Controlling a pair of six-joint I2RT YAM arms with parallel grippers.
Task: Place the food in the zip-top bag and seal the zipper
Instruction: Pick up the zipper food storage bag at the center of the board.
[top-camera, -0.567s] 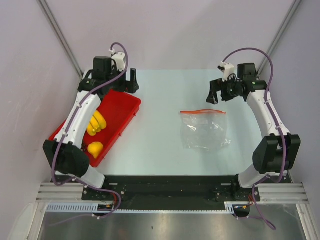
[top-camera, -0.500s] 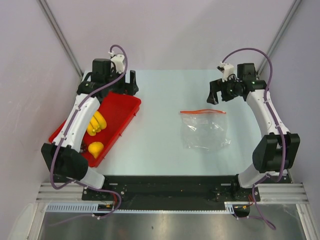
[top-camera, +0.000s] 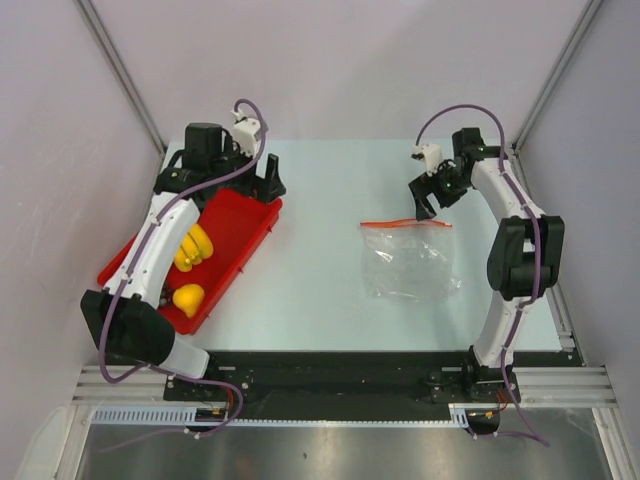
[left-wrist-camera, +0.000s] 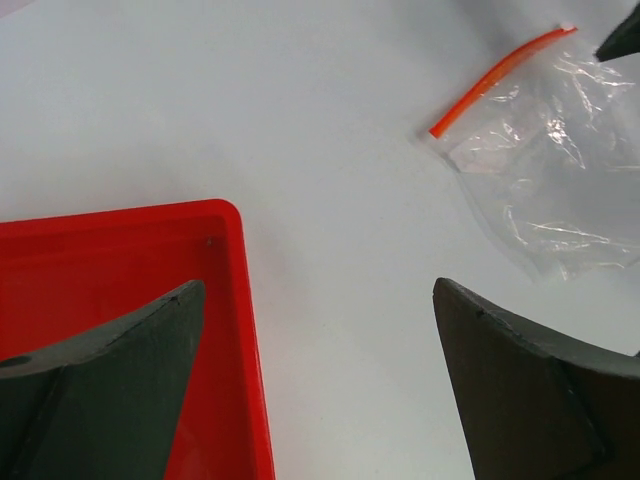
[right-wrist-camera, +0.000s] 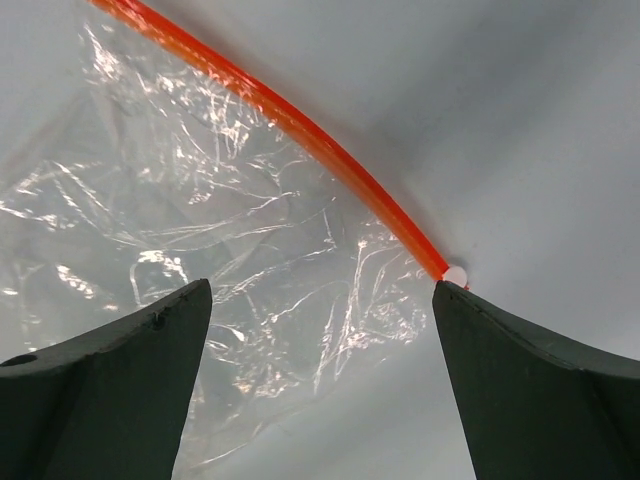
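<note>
White links, black joints, looping purple cables and dark wedge-shaped jaws.

Red tray on pale table, left side, angled; dark base plate along near edge, possibly metal.

Surface: pale blue-white, matte, evenly lit.
Walls: plain lilac-grey panels on three sides.
Struts: grey metal, slanting at the rear corners.
Rail: aluminium, along the near edge.
Plate: brushed steel, foremost.
</note>
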